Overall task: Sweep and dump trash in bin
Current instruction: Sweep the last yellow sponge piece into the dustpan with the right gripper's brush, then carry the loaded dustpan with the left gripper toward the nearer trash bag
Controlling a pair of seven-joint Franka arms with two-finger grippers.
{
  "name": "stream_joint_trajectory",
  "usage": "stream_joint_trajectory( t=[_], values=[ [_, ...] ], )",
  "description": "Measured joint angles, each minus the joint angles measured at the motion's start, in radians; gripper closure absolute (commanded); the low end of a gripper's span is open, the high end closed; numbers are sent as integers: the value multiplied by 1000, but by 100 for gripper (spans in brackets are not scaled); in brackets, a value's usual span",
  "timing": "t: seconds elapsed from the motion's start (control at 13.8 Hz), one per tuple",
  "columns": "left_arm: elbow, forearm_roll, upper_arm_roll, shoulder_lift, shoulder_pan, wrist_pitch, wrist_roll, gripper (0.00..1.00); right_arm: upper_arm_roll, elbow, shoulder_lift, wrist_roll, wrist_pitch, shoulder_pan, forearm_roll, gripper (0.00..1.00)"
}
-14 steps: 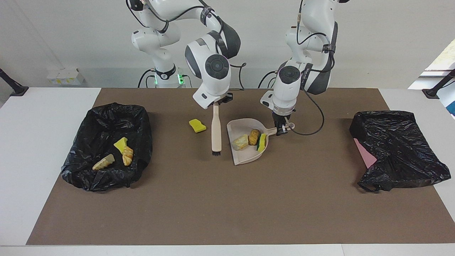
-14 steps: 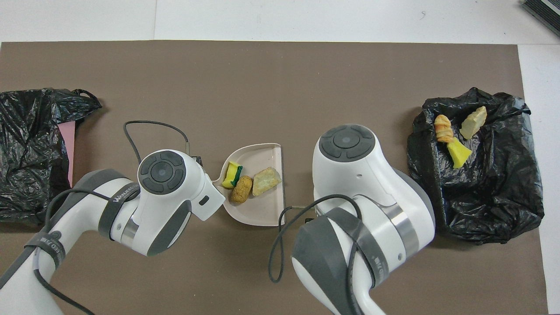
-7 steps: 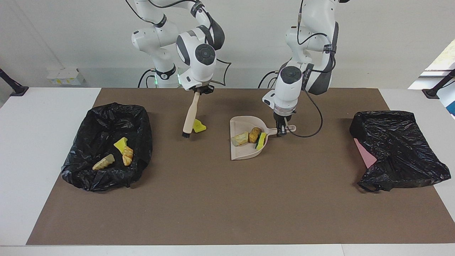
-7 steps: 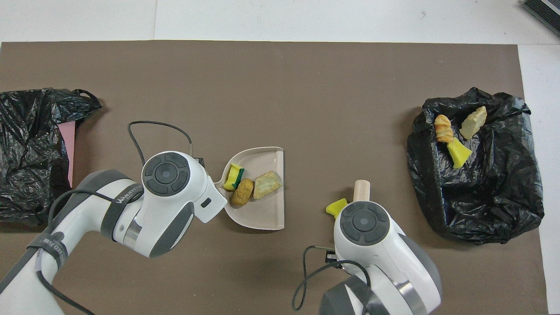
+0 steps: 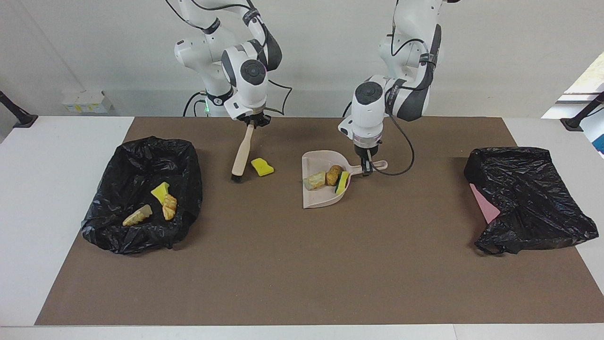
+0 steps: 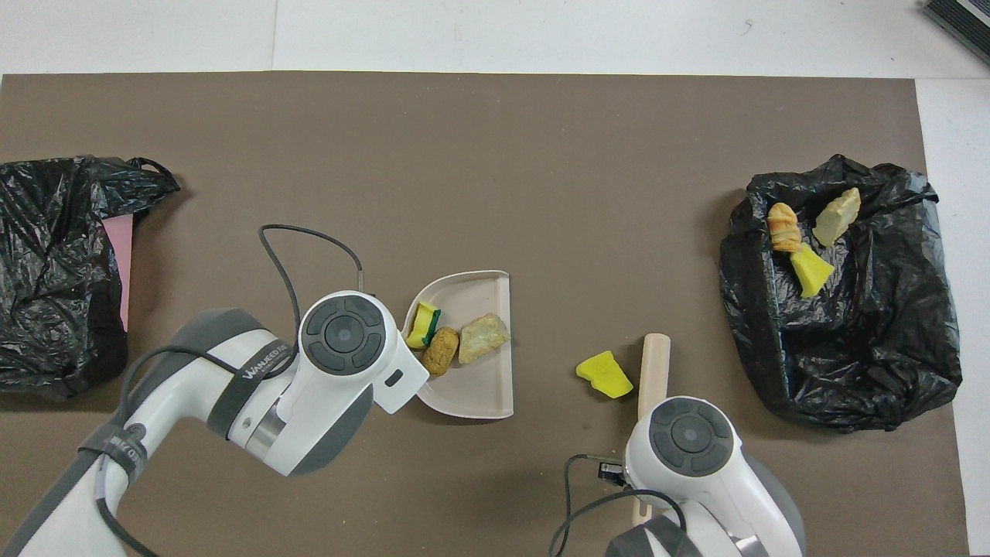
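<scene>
My right gripper (image 5: 253, 122) is shut on the handle of a beige brush (image 5: 241, 153), which slants down with its bristles at the mat. A loose yellow sponge chunk (image 5: 262, 166) lies right beside the brush, on the dustpan's side; both show in the overhead view, sponge chunk (image 6: 605, 374) and brush (image 6: 653, 363). My left gripper (image 5: 365, 167) is shut on the handle of the beige dustpan (image 5: 321, 198). The pan holds a tan lump (image 5: 314, 180), a brown lump (image 5: 334, 175) and a yellow-green sponge (image 5: 343, 182). Both hands hide their fingers in the overhead view.
A bin lined with a black bag (image 5: 118, 236) stands at the right arm's end and holds three scraps (image 5: 160, 191). A second black bag (image 5: 524, 198) over something pink (image 5: 483, 203) lies at the left arm's end. A cable loops by the dustpan handle.
My right arm carried the brush from beside the dustpan over the loose sponge chunk to its bin side. The dustpan shifted slightly toward the robots and the right arm's end.
</scene>
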Motion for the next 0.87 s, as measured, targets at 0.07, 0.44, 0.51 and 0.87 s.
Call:
stream_joint_trajectory(
  t=[0.07, 0.44, 0.51, 0.87],
  values=[
    [0, 5, 0, -2, -4, -5, -8, 100, 1, 0, 13, 0, 41, 8, 51, 100],
    [-5, 6, 0, -6, -6, -4, -15, 100, 3, 101, 121, 14, 127, 92, 241, 100],
    [-8, 7, 1, -6, -6, 2, -16, 100, 4, 131, 155, 28, 150, 126, 263, 100],
    [-39, 10, 4, -15, -6, 62, -16, 100, 13, 215, 230, 55, 198, 234, 287, 100]
  ],
)
